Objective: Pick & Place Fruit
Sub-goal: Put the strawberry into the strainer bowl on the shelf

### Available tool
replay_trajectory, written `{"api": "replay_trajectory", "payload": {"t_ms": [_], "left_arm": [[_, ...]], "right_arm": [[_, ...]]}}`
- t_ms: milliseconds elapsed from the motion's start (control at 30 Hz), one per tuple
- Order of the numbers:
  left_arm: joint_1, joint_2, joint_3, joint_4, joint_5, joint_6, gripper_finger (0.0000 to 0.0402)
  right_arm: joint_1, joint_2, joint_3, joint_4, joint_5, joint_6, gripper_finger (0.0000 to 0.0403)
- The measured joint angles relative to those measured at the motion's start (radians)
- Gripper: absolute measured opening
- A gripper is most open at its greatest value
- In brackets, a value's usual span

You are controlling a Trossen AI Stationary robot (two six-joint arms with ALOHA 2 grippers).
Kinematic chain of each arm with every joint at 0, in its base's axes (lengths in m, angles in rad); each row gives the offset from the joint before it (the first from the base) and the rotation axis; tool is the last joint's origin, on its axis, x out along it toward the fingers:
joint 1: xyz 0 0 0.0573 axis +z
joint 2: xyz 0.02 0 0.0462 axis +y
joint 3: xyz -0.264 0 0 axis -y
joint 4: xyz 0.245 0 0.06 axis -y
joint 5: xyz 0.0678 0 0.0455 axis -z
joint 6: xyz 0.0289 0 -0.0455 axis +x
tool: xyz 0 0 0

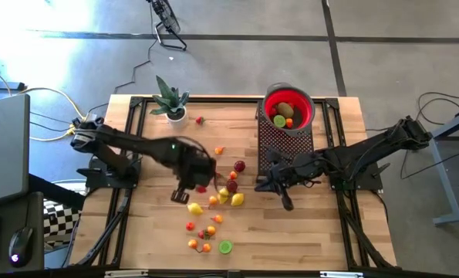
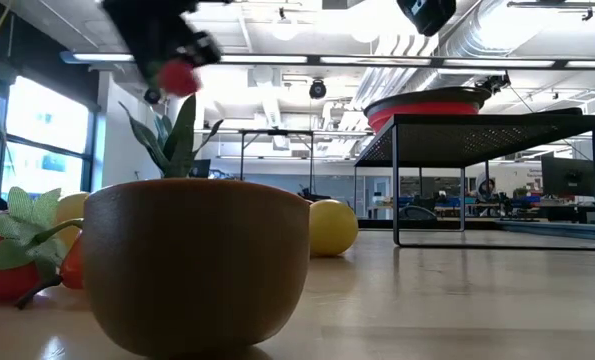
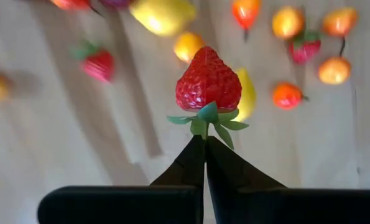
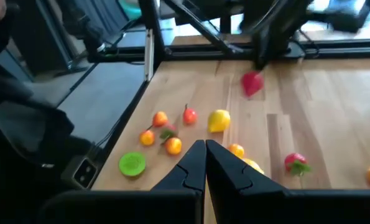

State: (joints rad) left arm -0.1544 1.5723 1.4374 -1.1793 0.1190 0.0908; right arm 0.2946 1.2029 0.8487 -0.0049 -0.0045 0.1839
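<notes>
Your left gripper (image 3: 204, 142) had its jaws pinched shut on the green leafy stalk of a red strawberry (image 3: 208, 81), which hung lifted clear of the bench (image 1: 306, 239) above the loose fruit near the bench's middle; in the low view the same strawberry (image 2: 178, 77) showed up in the air, well above the bench top. Below and around it, the rest of the scattered fruit (image 1: 214, 220) lay in a loose spread from the centre of the bench toward its near edge, with a yellow lemon (image 1: 195, 208), small orange pieces and a flat green slice (image 1: 225, 247) closest to that edge. Your right gripper (image 1: 285, 199) waited just right of the pile with its jaws closed and nothing between them. The red bowl (image 1: 305, 106) sat on a black mesh stand (image 1: 274, 139) near the far edge, right of centre, with a green piece and a brownish piece inside it. A spiky potted plant (image 1: 170, 102) stood by the far edge, left of centre.
</notes>
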Motion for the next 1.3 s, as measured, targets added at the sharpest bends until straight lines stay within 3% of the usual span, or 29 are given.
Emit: {"api": "replay_trajectory", "payload": {"t_ms": [367,533,767,900,1300], "left_arm": [[0.230,0.000,0.209,0.007,0.014,0.226,0.0000],[0.349,-0.001,0.245,0.093,0.086,0.245,0.0000],[0.488,-0.001,0.245,0.354,0.314,0.218,0.0000],[0.540,0.000,0.246,0.490,0.393,0.216,0.0000],[0.632,0.065,0.247,0.745,0.418,0.206,0.0000]], "right_arm": [[0.000,0.000,0.000,-0.035,-0.025,0.000,0.0003],[0.000,0.000,0.000,-0.037,-0.002,-0.040,0.0003],[-0.020,-0.016,0.000,-0.029,0.138,-0.106,0.0003],[-0.053,-0.044,-0.001,-0.024,0.203,-0.140,0.0003],[-0.203,-0.126,0.001,-0.006,0.465,-0.239,0.0003]]}}
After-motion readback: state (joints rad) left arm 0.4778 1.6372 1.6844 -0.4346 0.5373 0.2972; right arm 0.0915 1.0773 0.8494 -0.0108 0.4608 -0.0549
